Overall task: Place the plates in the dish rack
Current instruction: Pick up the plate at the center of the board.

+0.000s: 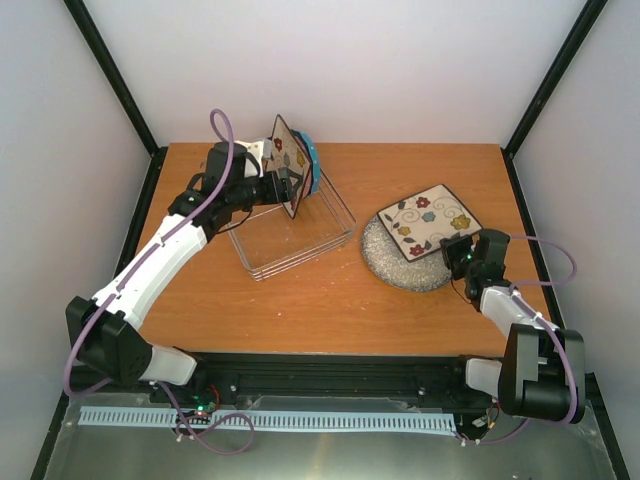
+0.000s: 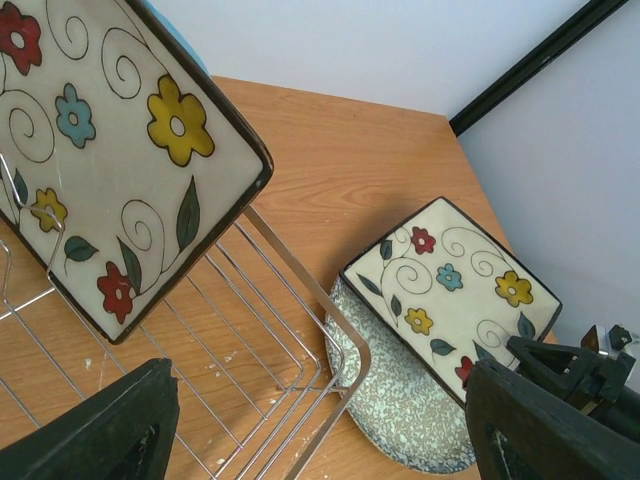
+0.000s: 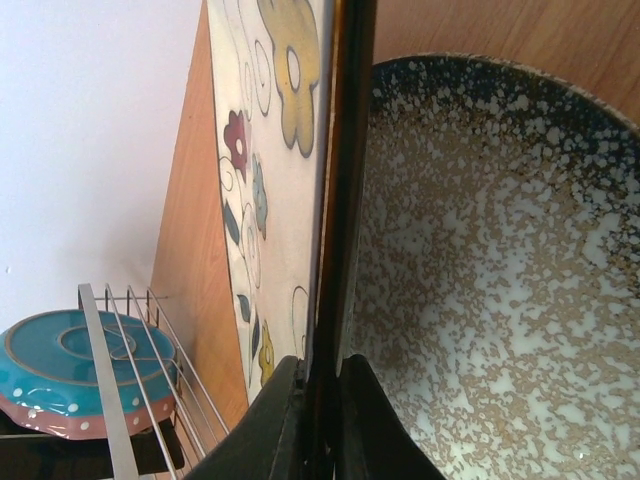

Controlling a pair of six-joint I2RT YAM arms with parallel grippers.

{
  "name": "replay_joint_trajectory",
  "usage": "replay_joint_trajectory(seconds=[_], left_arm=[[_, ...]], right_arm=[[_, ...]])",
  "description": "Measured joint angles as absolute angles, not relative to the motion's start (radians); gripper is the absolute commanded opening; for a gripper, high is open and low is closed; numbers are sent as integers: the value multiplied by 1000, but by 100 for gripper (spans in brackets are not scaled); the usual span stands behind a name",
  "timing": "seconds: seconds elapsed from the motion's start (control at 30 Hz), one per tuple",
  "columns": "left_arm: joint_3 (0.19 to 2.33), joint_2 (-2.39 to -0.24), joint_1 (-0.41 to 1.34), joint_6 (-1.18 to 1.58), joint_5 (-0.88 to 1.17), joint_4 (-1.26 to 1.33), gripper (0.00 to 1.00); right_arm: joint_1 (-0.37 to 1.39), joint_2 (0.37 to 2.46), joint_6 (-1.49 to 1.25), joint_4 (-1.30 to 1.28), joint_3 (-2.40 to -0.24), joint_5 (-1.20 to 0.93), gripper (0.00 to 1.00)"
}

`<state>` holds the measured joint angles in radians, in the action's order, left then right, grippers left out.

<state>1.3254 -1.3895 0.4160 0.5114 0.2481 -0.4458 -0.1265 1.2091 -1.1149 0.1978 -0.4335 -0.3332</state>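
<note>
The silver wire dish rack (image 1: 300, 235) (image 2: 300, 330) (image 3: 105, 390) stands left of centre. In it a square cream flowered plate (image 1: 288, 165) (image 2: 110, 150) stands on edge, with a blue white-dotted plate (image 1: 314, 165) (image 3: 70, 360) behind it. My left gripper (image 1: 272, 187) (image 2: 320, 440) hangs open just left of that square plate, nothing between its fingers. At the right a second square flowered plate (image 1: 430, 220) (image 2: 450, 290) (image 3: 270, 150) rests on the round grey speckled plate (image 1: 395, 262) (image 2: 400, 410) (image 3: 480, 280). My right gripper (image 1: 460, 250) (image 3: 335, 400) is shut on that square plate's dark rim.
The rack's right corner lies close to the grey plate's left edge. Black frame posts and white walls enclose the wooden table (image 1: 330, 300). The arm bases sit along the near edge.
</note>
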Motion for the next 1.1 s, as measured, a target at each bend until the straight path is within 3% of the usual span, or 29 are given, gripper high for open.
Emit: replay_joint_trajectory(seconds=[0.73, 1.1], left_arm=[[1305, -1356, 395, 525, 248, -457, 95], [1246, -1345, 117, 564, 319, -472, 100]], right_arm=[[-131, 1199, -1098, 202, -541, -443, 3], [-126, 1169, -1027, 109, -752, -498, 3]])
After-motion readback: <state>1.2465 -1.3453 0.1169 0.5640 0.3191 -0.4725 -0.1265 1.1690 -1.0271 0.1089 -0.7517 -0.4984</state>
